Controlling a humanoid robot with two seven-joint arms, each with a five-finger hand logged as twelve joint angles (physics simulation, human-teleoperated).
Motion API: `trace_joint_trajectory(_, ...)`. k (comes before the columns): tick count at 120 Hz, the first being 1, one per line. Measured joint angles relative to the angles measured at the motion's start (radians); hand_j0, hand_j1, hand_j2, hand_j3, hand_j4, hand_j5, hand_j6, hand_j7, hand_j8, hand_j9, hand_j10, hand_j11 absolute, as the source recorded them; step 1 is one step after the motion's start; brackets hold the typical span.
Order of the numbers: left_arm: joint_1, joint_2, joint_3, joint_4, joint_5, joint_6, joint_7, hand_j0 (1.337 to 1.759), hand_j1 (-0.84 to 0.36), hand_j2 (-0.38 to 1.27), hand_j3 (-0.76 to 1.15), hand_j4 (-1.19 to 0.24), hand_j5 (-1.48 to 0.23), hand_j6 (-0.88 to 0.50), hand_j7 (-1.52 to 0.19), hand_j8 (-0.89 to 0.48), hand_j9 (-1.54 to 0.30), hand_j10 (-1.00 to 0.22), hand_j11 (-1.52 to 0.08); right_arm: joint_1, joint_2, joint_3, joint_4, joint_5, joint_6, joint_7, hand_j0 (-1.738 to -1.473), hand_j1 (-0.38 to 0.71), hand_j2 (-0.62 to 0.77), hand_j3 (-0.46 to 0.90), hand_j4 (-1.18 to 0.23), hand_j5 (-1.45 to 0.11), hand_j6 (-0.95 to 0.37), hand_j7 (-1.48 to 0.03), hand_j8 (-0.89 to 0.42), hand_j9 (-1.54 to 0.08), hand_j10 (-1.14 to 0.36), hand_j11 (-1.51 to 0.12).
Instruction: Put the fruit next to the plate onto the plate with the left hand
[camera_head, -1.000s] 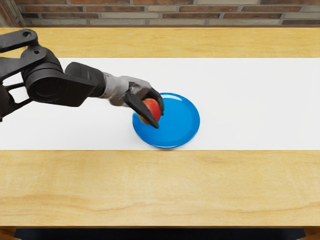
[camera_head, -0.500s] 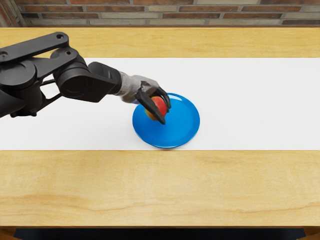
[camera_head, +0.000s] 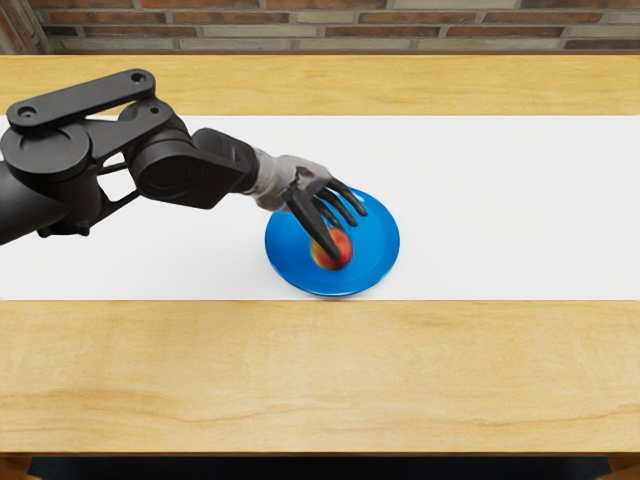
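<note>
Wooden table (camera_head: 320, 380): round red fruit (camera_head: 335, 250) on glossy blue plate (camera_head: 378, 240), left hand (camera_head: 318, 203) splayed, empty, above.

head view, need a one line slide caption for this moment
Left hand, fingers spread, over the red-orange fruit lying on the blue plate.

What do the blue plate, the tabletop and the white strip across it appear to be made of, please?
The blue plate looks like glossy plastic or glazed ceramic: uniform colour, a soft sheen at the rim. The tabletop looks like light wood with a matte finish, showing grain lines. The white strip could be paper or cloth: flat, matte, featureless.
</note>
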Motion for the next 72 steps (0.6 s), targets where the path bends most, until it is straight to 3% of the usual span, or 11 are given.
trace_joint_trajectory(21, 0.007, 0.019, -0.044, -0.008, -0.004, -0.011, 0.0, 1.657, -0.06, 0.08, 0.0, -0.36, -0.46, -0.35, -0.46, -0.33, -0.46, -0.33, -0.47, 0.0, 0.0, 0.0, 0.0, 0.0, 0.0, 0.0, -1.658, -0.31, -0.01, 0.0, -0.03, -0.05, -0.04, -0.05, -0.03, -0.05, -0.03, -0.05)
trace_joint_trajectory(32, 0.058, 0.065, -0.11, -0.012, -0.009, -0.067, 0.0, 1.657, -0.05, 0.07, 0.0, -0.34, -0.44, -0.33, -0.44, -0.32, -0.44, -0.32, -0.44, 0.0, 0.0, 0.0, 0.0, 0.0, 0.0, 0.0, -1.658, -0.31, -0.01, 0.0, -0.03, -0.05, -0.04, -0.05, -0.03, -0.05, -0.03, -0.05)
trace_joint_trajectory(64, 0.15, 0.369, -0.245, -0.017, -0.211, -0.313, 0.0, 1.658, -0.01, 0.06, 0.0, -0.3, -0.39, -0.3, -0.39, -0.29, -0.39, -0.29, -0.39, 0.0, 0.0, 0.001, 0.0, 0.0, 0.0, 0.0, -1.658, -0.31, -0.01, 0.0, -0.04, -0.05, -0.04, -0.05, -0.03, -0.05, -0.03, -0.05)
trace_joint_trajectory(72, 0.228, 0.415, -0.272, -0.017, -0.248, -0.328, 0.0, 1.658, 0.01, 0.06, 0.0, -0.29, -0.37, -0.29, -0.37, -0.28, -0.37, -0.28, -0.37, 0.0, 0.0, 0.001, 0.0, 0.001, 0.0, 0.0, -1.658, -0.31, -0.01, 0.0, -0.04, -0.05, -0.04, -0.05, -0.03, -0.05, -0.03, -0.05)
